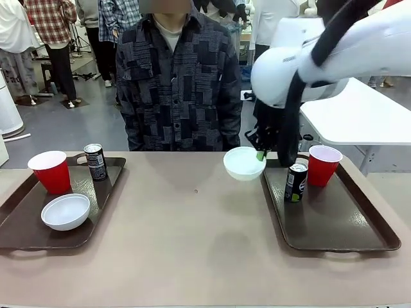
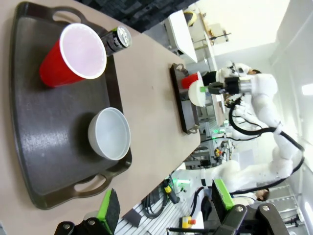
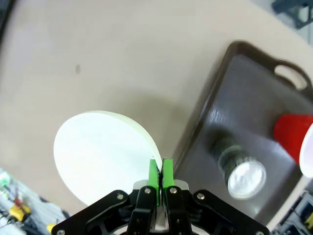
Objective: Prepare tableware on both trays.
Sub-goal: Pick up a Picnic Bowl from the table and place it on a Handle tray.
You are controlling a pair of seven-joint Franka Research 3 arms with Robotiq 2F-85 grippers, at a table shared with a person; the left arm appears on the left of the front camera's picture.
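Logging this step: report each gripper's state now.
Left gripper: open, holding nothing.
Right gripper: shut on the rim of the white bowl.

- The right arm comes in from the right of the front view, its white elbow raised high and its black wrist hanging down above the far left corner of the right tray (image 1: 334,221).
- The right gripper (image 3: 160,169) has its green pads pinched tight on the rim of a white bowl (image 1: 244,163), which hangs above the table just left of that tray.
- The left gripper (image 2: 164,205) stands wide apart, empty, well away from that tray.
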